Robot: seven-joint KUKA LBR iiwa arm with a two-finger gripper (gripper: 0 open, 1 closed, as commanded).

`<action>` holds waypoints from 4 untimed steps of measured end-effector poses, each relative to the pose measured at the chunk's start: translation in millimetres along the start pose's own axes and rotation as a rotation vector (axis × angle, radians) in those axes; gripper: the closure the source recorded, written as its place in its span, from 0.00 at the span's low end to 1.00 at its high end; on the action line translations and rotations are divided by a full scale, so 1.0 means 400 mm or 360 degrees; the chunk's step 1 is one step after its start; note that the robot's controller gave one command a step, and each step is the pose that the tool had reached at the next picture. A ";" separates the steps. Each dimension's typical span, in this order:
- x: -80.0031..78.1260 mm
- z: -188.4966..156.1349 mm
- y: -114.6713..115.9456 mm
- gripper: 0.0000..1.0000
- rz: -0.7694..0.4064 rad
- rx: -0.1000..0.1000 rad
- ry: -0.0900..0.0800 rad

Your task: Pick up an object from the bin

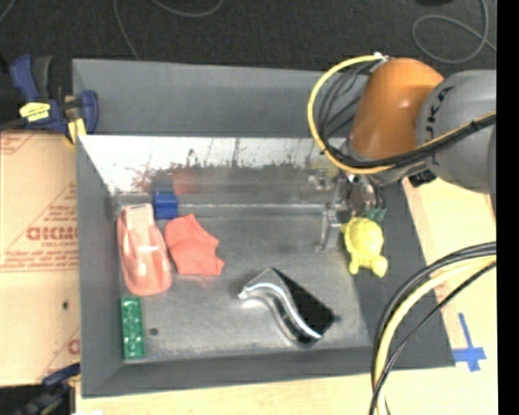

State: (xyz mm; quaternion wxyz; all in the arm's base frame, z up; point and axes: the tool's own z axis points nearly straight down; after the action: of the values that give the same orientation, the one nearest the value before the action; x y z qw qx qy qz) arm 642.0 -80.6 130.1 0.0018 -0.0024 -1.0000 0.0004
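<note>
My gripper [330, 230] hangs at the right side of the bin, below the arm's orange cover. A yellow rubber toy [364, 247] lies just to its right against the right wall, close to the gripper or touching it. In front of the gripper, at the bin's lower middle, a black and silver curved object [292, 308] rests on the floor.
On the left lie a pink plastic dispenser-like thing [143, 251], a small blue block [164, 206] behind it, a salmon crumpled piece [193, 245] beside it and a green strip [133, 327] at the front left corner. Bare floor lies between these and the gripper.
</note>
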 end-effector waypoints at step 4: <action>0.021 0.131 0.240 0.00 -0.0462 0.0006 -0.0018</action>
State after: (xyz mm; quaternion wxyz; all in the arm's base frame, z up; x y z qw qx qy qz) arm 633.9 15.5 77.8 -0.0039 0.1423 -0.9898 0.0021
